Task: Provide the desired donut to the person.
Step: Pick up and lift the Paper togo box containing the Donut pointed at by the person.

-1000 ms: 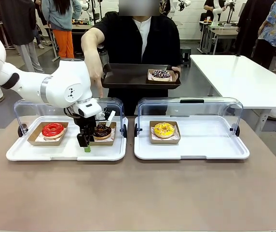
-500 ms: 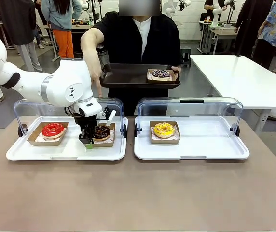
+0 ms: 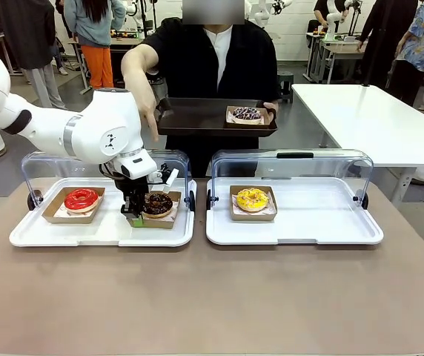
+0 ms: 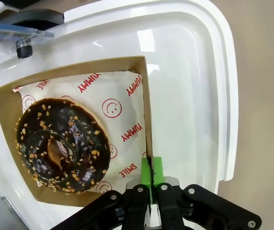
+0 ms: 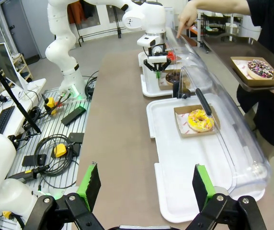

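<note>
A chocolate donut [image 3: 157, 202] [image 4: 62, 143] with nut bits lies in a brown cardboard tray [image 4: 145, 103] on the left white tray [image 3: 64, 233]. My left gripper [image 3: 133, 215] [image 4: 151, 173] is shut on that cardboard tray's side wall, with the green pads pinching the wall. Across the table the person [image 3: 219, 55] points a finger [image 3: 151, 130] down at this donut. Their other hand holds a dark serving tray [image 3: 193, 119] carrying a sprinkled donut [image 3: 247, 113]. My right gripper [image 5: 146, 184] hangs open, well back from the table, with nothing in it.
A red donut [image 3: 81, 199] sits in its own cardboard tray to the left of my gripper. A yellow donut [image 3: 252, 199] [image 5: 199, 120] lies on the right white tray [image 3: 293, 230]. Clear hinged lids [image 3: 293, 159] stand open behind both trays. Bare tabletop stretches in front.
My left gripper stayed at the cardboard tray's wall and closed on it. The person's pointing hand lifted slightly.
</note>
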{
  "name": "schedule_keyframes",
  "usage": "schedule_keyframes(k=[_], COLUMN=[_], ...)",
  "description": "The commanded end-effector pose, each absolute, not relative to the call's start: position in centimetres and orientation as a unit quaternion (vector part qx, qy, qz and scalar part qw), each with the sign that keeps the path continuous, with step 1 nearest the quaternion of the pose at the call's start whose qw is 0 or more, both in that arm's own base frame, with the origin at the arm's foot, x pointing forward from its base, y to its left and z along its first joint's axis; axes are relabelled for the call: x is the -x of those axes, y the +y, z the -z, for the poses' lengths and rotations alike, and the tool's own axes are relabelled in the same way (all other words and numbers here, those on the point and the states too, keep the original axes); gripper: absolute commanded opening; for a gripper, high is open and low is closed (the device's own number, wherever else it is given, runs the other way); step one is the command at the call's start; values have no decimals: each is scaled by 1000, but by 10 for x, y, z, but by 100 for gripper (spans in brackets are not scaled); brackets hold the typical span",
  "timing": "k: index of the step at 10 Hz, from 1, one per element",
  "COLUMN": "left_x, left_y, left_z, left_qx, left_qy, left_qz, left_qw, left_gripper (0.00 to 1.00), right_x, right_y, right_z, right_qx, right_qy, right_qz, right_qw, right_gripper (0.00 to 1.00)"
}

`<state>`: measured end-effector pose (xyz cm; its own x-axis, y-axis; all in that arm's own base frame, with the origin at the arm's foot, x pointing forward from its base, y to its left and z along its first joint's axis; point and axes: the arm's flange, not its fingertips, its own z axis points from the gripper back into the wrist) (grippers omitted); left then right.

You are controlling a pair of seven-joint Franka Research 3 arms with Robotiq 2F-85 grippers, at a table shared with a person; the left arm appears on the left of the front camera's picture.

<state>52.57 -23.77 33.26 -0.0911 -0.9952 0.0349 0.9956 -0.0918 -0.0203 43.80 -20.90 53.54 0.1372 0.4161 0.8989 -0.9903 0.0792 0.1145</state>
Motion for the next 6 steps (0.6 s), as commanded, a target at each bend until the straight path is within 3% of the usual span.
schedule_keyframes(k=[1,6], left_x=[-520,-478], left_y=[-234,-215], left_z=[-335,-365], left_qx=[17,16], left_qy=[5,-12], left_qz=[755,751], left_qw=[656,660], left_gripper=[0,0], right_x=[-438,-438], right_y=[-207,-207], right_z=[-534,-534], right_qx=[-398,-398], right_qy=[-366,-366], right_qz=[-545,-545], right_qw=[640,640], right_gripper=[100,100])
